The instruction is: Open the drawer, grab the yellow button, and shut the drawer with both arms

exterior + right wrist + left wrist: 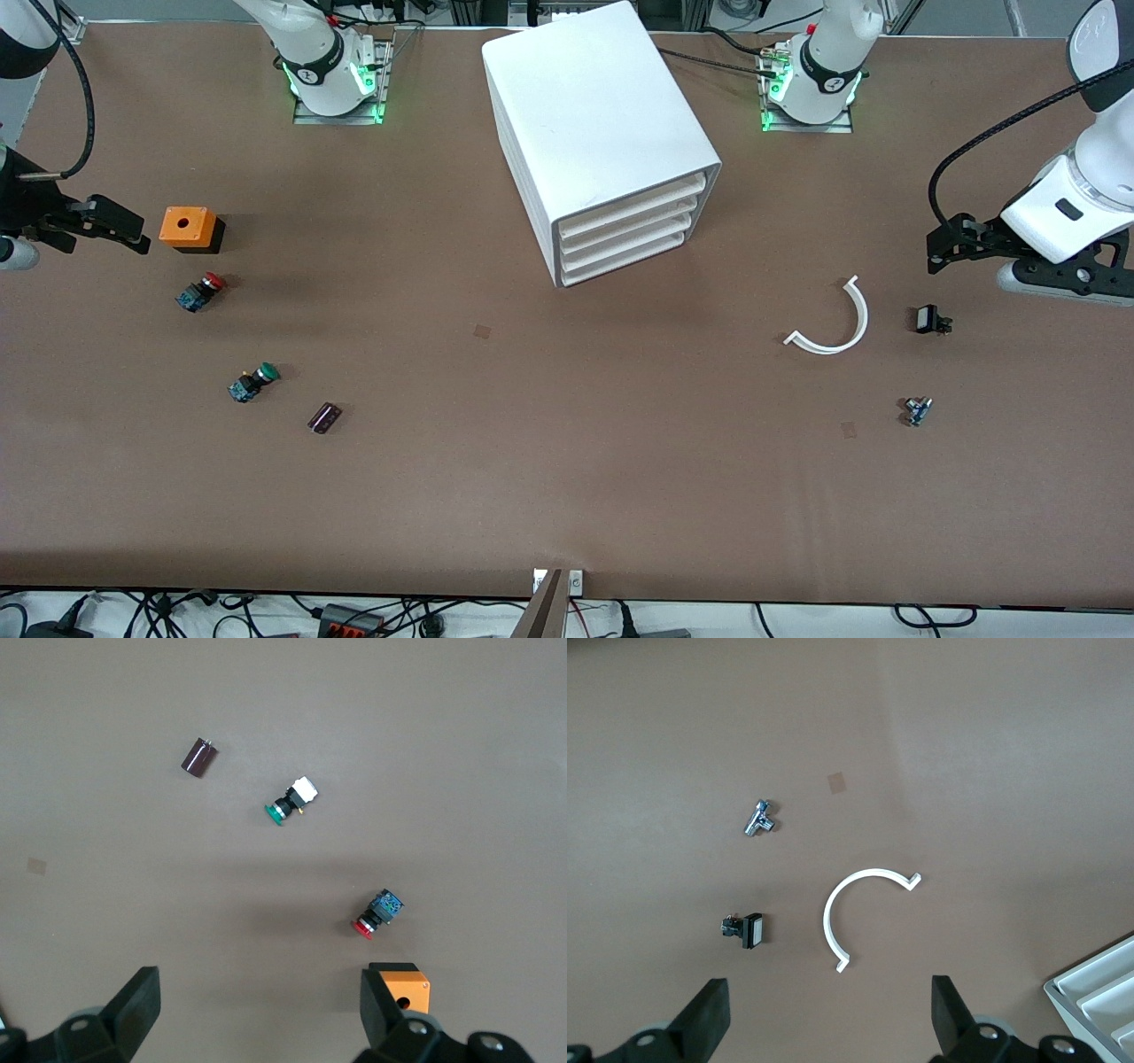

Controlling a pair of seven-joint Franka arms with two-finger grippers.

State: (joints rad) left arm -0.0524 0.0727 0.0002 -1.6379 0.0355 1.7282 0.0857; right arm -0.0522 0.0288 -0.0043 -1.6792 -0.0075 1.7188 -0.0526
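Between the two arm bases stands the big rounded white plastic cabinet (598, 133), its uppermost shallow white drawer (631, 202) shut, contents hidden; no orange-yellow button shows. Both arms wait: left gripper (943, 244) and right gripper (120, 230) hover empty, jaws spread, at their table ends.

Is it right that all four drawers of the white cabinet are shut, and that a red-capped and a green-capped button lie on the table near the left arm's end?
Not quite. The drawers of the white cabinet are all shut, but the red-capped button and the green-capped button lie toward the right arm's end of the table, as the front view shows. They also appear in the right wrist view.
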